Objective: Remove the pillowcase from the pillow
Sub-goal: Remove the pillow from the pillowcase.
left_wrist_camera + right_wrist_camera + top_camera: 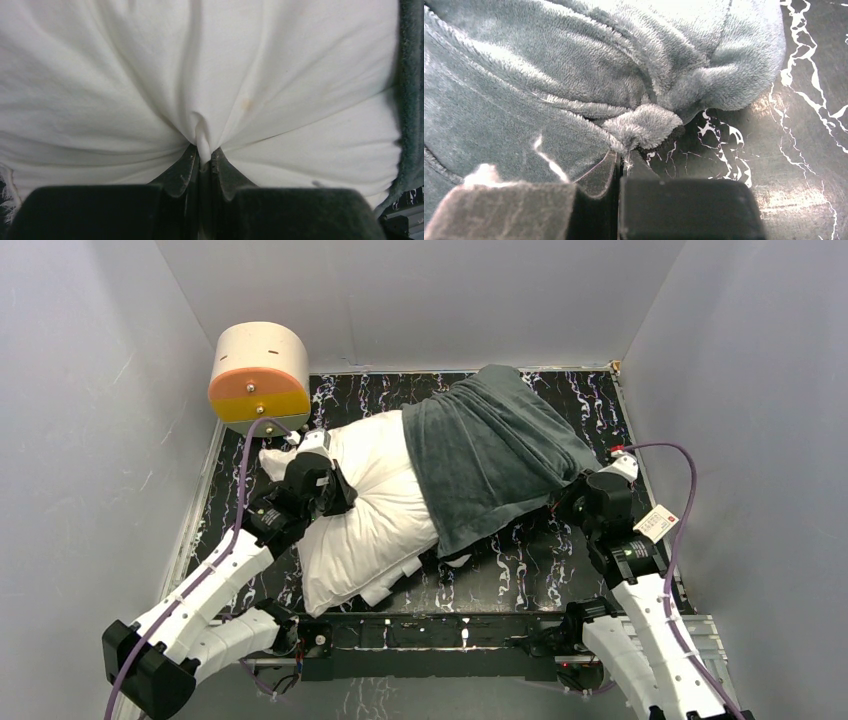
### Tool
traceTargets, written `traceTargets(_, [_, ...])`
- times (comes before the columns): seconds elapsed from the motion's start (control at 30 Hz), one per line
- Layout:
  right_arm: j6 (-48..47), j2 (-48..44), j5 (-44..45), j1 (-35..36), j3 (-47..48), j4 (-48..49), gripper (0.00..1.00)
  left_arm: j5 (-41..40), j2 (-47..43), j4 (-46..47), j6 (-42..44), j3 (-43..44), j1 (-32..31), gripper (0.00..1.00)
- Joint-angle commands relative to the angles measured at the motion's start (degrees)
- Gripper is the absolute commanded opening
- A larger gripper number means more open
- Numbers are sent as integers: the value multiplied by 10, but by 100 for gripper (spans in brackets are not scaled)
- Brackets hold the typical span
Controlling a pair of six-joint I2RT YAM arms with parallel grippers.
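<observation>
At the tips of the left gripper (202, 159): pinching a narrow ridge of the pillow (150, 75), closing almost fully on the white cloth and drawing creases in toward the pinch from both sides. Just right of that gripper, catching the dark plush edge of the pillowcase (412, 80) running down the frame, lying against the white fabric. Ahead of and above the fingers, filling the whole view with wrinkled white.

At the right gripper (622, 159): clamping a small bunched tuft of the grey-green pillowcase, squeezing tight on it. Left of and beyond that gripper, spreading away in soft plush folds; right of it, showing the black marbled table (784, 150). Clinging to the near left finger, possibly a bit of white fluff, though blurring too much to be sure.

From above: lying between the two grippers, slanting across the table, with the end nearer the left gripper uncovered and the end nearer the right gripper wrapped in the pillowcase, plain side up. Beyond the left gripper, standing in the far corner, a cream-and-orange cylinder (260, 370), close to the pillow.
</observation>
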Motion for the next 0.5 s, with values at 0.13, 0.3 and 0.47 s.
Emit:
traceTargets(0.13, [-50, 1, -214, -25, 58, 36, 50, -89, -17, -128, 44, -34, 14, 0])
traceTargets(0.3, [-92, 21, -540, -24, 68, 18, 74, -63, -18, -118, 57, -35, 14, 0])
traceTargets(0.47, [-145, 70, -536, 0, 73, -61, 76, -64, -17, -117, 57, -35, 14, 0])
